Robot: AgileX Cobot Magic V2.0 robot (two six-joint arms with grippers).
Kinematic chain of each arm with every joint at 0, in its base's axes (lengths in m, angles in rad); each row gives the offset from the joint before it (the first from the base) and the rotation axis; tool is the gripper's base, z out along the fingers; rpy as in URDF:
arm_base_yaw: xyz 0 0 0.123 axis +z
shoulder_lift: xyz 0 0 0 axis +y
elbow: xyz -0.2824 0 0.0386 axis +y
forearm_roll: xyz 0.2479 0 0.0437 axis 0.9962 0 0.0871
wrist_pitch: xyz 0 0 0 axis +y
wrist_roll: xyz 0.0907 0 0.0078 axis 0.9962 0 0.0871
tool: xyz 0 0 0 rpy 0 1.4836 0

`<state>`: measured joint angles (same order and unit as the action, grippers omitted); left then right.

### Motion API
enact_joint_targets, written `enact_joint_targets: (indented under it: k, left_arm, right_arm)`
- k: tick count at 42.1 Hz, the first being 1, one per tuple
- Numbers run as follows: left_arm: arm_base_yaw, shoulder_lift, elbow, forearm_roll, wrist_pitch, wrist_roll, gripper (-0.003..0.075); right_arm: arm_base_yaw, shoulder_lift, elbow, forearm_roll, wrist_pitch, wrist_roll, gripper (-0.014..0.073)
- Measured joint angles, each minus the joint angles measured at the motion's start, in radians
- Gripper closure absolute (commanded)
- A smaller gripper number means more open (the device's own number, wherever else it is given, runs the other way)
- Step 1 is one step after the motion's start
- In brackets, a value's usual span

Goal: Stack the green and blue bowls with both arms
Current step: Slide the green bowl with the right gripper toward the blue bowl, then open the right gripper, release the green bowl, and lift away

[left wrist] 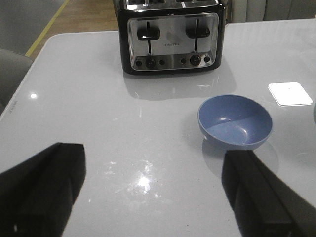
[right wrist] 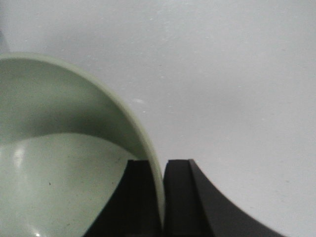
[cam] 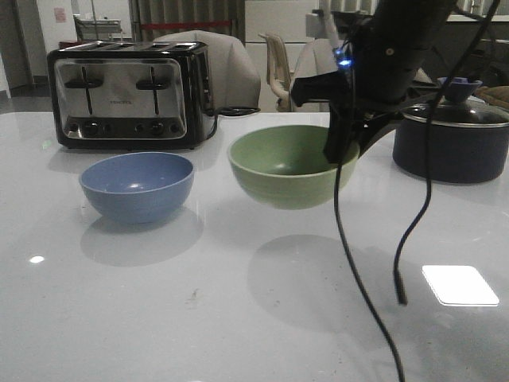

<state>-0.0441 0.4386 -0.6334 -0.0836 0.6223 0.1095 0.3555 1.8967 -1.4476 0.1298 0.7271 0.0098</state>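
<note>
The pale green bowl (cam: 282, 167) hangs a little above the table, its shadow lying on the tabletop below it. My right gripper (cam: 343, 147) is shut on its right rim, one finger inside and one outside. In the right wrist view the rim (right wrist: 148, 143) runs between the gripper's (right wrist: 162, 170) closed fingers. The blue bowl (cam: 137, 185) stands empty on the table to the left of the green one. In the left wrist view it (left wrist: 235, 121) lies just beyond my right finger. My left gripper (left wrist: 153, 158) is open wide and empty above the bare table; it is out of the front view.
A chrome toaster (cam: 131, 94) stands behind the blue bowl. A dark navy lidded pot (cam: 451, 139) sits at the back right, close to my right arm. Black cables (cam: 358, 270) hang from that arm to the table. Chairs stand beyond the far edge.
</note>
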Motion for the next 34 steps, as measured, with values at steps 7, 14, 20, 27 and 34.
enact_joint_targets:
  k: [7,14,20,27,34]
  left_arm:
    - [0.0,0.0,0.0,0.0,0.0,0.0,0.0104]
    - [0.0,0.0,0.0,0.0,0.0,0.0,0.0104]
    - [0.0,0.0,0.0,0.0,0.0,0.0,0.0104]
    - [0.0,0.0,0.0,0.0,0.0,0.0,0.0104]
    - [0.0,0.0,0.0,0.0,0.0,0.0,0.0104]
  right_arm:
    - [0.028,0.06,0.0,0.002,-0.016,0.0,0.0543]
    - [0.028,0.093,0.0,0.002,-0.023,0.0,0.0274]
    - [0.028,0.093,0.0,0.004,-0.035,0.0,0.0121]
    - [0.029,0.083,0.0,-0.008,-0.037,0.0,0.0121]
    - [0.029,-0.009,0.0,-0.047,-0.006,0.0,0.0121]
